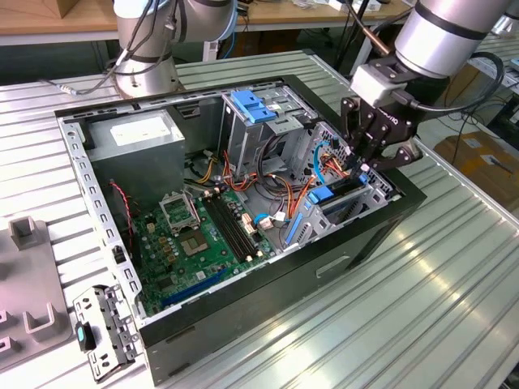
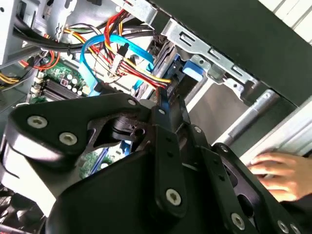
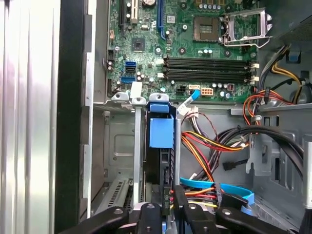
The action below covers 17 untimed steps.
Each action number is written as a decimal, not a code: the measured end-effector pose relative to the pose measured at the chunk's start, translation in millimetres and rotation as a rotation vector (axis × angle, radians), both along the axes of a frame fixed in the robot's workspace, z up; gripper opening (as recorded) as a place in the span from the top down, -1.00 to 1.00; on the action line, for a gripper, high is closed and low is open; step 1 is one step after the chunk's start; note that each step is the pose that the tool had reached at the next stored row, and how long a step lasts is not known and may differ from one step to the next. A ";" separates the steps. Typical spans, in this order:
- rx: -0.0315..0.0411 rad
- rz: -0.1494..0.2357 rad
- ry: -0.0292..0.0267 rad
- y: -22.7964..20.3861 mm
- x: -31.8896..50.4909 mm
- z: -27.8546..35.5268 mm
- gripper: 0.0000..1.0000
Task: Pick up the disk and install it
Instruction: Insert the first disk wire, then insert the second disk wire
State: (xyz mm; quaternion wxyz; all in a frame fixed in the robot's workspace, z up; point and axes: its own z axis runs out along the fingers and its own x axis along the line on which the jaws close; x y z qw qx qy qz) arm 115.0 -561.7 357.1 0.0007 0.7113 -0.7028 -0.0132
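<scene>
One hand (image 3: pixel 168 207) clenched on the disk's (image 3: pixel 161 161) edge, disk upright in narrow bay, cables crowding beside.

No print can be made out: the white sticker (image 1: pixel 132 130) on the grey power-supply box (image 1: pixel 138 154) and the green board's (image 3: pixel 195 44) markings are unreadable.

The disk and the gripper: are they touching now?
Touching. In the first wrist view, the gripper fingers close on the edge of the disk standing in its bay.

Green motherboard (image 1: pixel 203 235) beside grey power supply (image 1: pixel 134 142), blue bracket (image 1: pixel 251 105) atop drive cage (image 1: pixel 263 130).
</scene>
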 end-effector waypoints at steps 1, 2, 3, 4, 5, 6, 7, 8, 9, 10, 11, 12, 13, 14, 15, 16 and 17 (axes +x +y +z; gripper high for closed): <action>-0.0017 0.000 0.0000 0.1 0.0 0.0 0.52; -0.0019 0.000 -0.0001 0.1 0.0 0.0 0.52; -0.0021 0.000 0.0000 0.1 0.0 0.1 0.55; -0.0023 0.000 -0.0001 0.1 0.0 0.2 0.68; -0.0025 0.000 -0.0001 0.1 0.0 0.2 0.79; -0.0025 0.000 -0.0001 0.1 0.0 0.2 0.79; -0.0026 0.000 0.0000 0.1 0.0 0.2 0.79; -0.0027 0.000 0.0000 0.1 0.0 0.2 0.79; -0.0027 0.000 -0.0001 0.1 0.0 0.2 0.79; -0.0028 0.000 -0.0001 0.1 0.0 0.2 0.79; -0.0029 0.000 0.0000 0.1 0.0 0.2 0.79; -0.0030 0.000 0.0000 0.1 0.0 0.2 0.79; -0.0030 0.000 0.0000 0.1 0.0 0.2 0.79; -0.0031 0.000 -0.0001 0.1 0.0 0.2 0.79; -0.0032 0.000 -0.0001 0.1 0.0 0.2 0.79; -0.0032 0.000 -0.0001 0.1 -0.6 0.2 0.79; -0.0034 0.000 -0.0001 0.2 -3.8 0.3 0.79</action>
